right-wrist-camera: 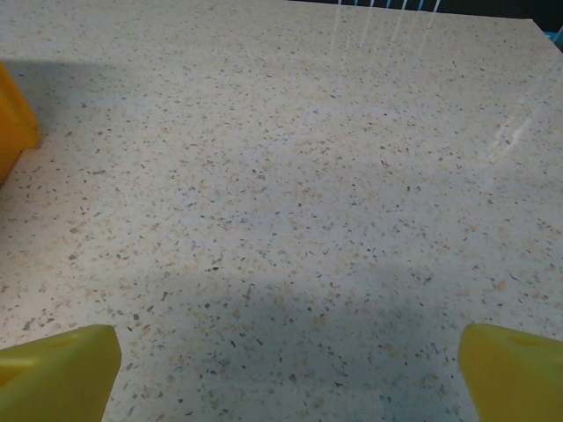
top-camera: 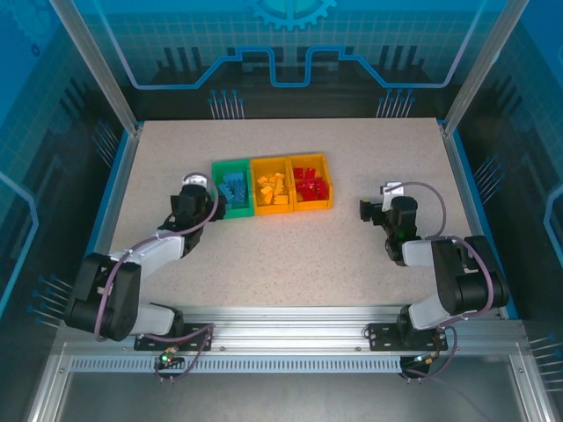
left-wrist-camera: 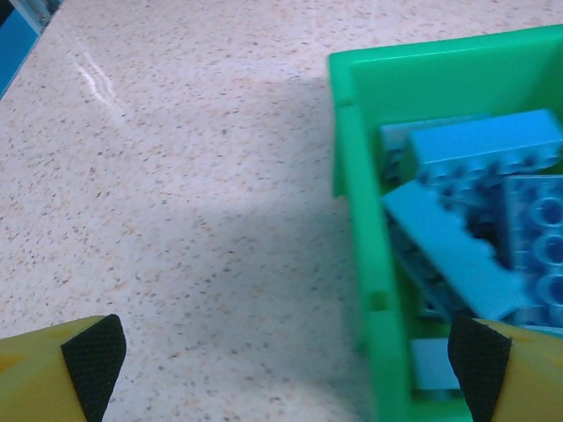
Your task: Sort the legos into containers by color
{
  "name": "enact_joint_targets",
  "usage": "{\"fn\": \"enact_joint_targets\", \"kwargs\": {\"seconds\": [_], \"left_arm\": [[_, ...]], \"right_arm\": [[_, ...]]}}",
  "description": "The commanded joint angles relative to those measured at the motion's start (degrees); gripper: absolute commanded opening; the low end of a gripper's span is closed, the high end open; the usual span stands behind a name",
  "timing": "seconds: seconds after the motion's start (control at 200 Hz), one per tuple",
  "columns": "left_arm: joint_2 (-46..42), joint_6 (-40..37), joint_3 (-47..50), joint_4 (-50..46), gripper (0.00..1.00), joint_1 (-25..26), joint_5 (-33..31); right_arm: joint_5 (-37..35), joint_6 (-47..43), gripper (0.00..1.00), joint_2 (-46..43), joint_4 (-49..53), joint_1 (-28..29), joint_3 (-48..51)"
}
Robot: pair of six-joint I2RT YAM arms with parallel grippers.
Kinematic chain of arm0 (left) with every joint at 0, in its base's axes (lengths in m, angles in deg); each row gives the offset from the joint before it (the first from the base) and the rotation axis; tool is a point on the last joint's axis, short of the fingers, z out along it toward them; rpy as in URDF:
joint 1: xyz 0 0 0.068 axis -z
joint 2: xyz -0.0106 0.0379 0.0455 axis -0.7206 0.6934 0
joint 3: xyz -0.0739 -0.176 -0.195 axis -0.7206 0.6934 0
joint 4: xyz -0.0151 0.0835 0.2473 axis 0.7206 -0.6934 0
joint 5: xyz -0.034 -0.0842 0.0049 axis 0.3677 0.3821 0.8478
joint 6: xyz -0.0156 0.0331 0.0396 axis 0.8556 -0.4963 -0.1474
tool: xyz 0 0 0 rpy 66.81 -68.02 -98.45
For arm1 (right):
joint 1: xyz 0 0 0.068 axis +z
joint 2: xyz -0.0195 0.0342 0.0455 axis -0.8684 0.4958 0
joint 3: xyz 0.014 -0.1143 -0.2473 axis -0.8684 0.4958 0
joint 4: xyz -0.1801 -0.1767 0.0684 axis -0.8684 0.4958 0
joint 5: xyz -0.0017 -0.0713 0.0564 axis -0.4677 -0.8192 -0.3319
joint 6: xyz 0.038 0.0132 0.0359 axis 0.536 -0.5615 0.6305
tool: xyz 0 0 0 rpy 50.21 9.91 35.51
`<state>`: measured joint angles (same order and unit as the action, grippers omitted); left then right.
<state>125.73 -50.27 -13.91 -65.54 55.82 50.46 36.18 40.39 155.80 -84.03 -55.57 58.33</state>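
Left pincer [top-camera: 215, 206] is spread wide and empty at the green bin [top-camera: 230, 163], by its left wall. Right pincer [top-camera: 366, 211] is also spread wide and empty, over bare worktop [top-camera: 290, 255] right of the bins.

Legos: every brick seen sits inside one of three bins joined in a row, mid-worktop, slightly left of centre.
- Green bin: blue legos [top-camera: 234, 187].
- Middle bin [top-camera: 272, 211], orange-yellow: yellow legos [top-camera: 272, 187].
- Right bin [top-camera: 313, 207], orange-yellow: red legos [top-camera: 310, 185].

All three heaps are loose, with the bricks jumbled at odd angles. In the left wrist view the blue legos [left-wrist-camera: 484, 149] are light blue and glossy, piled crosswise. One shows its studs; others lie tilted against each other. The green bin [left-wrist-camera: 369, 255] has a thin upright wall and a bright rim.

Around: the worktop is speckled beige, with a metal rail along the near edge where the arm bases are bolted. Blue panels surround it on the other sides.

Left pincer [left-wrist-camera: 286, 360] straddles the green wall. The left pad [left-wrist-camera: 92, 356] is over worktop outside the bin and the right pad [left-wrist-camera: 479, 356] is over the blue heap inside. The wall stands between the two. The left pad touches nothing. Cannot tell if the right pad touches anything.

Right pincer [right-wrist-camera: 286, 374] shows yellow fingertips at the bottom corners of its wrist view, with plain worktop [right-wrist-camera: 290, 176] between them. The right bin's corner [right-wrist-camera: 13, 123] is at the far left edge, well apart from the fingers.
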Motion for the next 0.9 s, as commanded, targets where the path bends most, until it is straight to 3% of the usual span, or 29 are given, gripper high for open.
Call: {"fn": "enact_joint_targets", "kwargs": {"seconds": [0.0, 0.14, 0.21, 0.265, 0.37, 0.895], "left_arm": [[1.42, -0.88, 5.63, 19.06, 0.99, -3.93, 5.72], [5.42, -0.86, 10.41, 32.35, 0.99, -7.13, 11.99], [12.38, -1.08, 13.27, 45.81, 0.99, -8.08, 12.39], [9.23, 0.46, 12.11, 36.66, 0.99, -8.99, 14.39], [9.84, 0.27, 9.19, 33.06, 0.99, -9.28, 15.24], [10.15, 0.06, 9.29, 33.94, 0.99, -9.19, 15.03]], "right_arm": [[0.94, -0.77, 1.0, -0.24, -2.34, -0.28, -0.92], [0.92, -0.76, 1.0, -0.21, -2.26, -0.31, -0.95], [0.98, -0.75, 1.0, -0.21, -2.19, -0.35, -0.97], [0.95, -0.7, 1.0, -0.21, -2.13, -0.35, -1.01], [1.02, -0.8, 1.0, -0.21, -2.04, -0.36, -1.07], [1.96, -1.64, 1.0, -0.04, -1.63, 0.03, -1.41]]}}
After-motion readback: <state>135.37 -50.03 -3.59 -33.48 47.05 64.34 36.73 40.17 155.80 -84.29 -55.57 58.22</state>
